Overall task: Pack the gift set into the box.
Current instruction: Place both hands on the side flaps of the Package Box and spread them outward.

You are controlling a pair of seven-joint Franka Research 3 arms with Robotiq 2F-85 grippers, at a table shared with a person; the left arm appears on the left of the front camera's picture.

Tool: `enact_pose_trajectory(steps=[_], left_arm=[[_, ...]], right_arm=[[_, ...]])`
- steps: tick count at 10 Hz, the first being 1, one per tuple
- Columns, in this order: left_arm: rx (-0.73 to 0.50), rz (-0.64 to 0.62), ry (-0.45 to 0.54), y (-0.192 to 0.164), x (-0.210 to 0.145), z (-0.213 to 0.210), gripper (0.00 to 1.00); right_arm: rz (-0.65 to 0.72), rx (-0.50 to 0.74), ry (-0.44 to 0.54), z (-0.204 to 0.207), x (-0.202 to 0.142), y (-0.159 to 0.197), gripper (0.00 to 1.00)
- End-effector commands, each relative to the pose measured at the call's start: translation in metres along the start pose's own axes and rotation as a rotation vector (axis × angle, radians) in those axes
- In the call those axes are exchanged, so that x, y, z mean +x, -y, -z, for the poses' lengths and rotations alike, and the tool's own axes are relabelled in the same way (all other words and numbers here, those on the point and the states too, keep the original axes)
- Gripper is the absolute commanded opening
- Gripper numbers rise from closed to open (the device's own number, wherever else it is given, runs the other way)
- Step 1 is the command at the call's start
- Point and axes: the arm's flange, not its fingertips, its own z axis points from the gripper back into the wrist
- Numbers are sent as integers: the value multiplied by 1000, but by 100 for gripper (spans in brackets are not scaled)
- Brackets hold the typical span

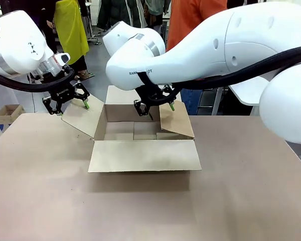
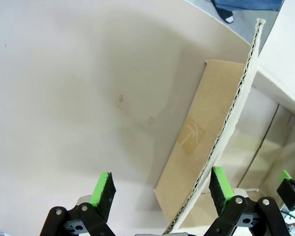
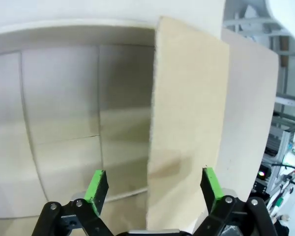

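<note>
Left end effector: jaws spread, astride the edge of the left flap, nothing clamped.
Right end effector: jaws spread, the right flap leaning inward between the pads, not clamped.
Box: below and between both end effectors, on the worktop, open; long axis runs from one end effector to the other.
Nearer arm: judged, each to its own flap.

Your left arm comes in from the left with the wrist bent down. The left gripper hangs fingers-down, jaws spread wide, green pads well apart. Your right arm reaches across the middle, forearm near level. The right gripper points down, jaws equally spread. Both grippers are at similar height, apart.
</note>
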Motion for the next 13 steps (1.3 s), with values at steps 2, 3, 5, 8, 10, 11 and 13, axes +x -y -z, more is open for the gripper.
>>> enact_pose_trajectory(steps=[2,3,5,8,10,11,13], left_arm=[[11,-10,7,1,-1,-2,100],[11,-10,7,1,-1,-2,100],[11,-10,7,1,-1,-2,100],[11,-10,7,1,-1,-2,100],[11,-10,7,1,-1,-2,100],[11,-10,7,1,-1,-2,100],[11,-10,7,1,-1,-2,100]], right_arm=[[112,-85,-10,4,-14,16,100],[124,-94,-15,5,-17,28,100],[158,-85,5,-4,-29,65,100],[157,-28,55,-15,-49,127,100],[86,150,89,8,-48,167,100],[58,295,109,27,-49,186,100],[141,425,97,62,-59,221,100]])
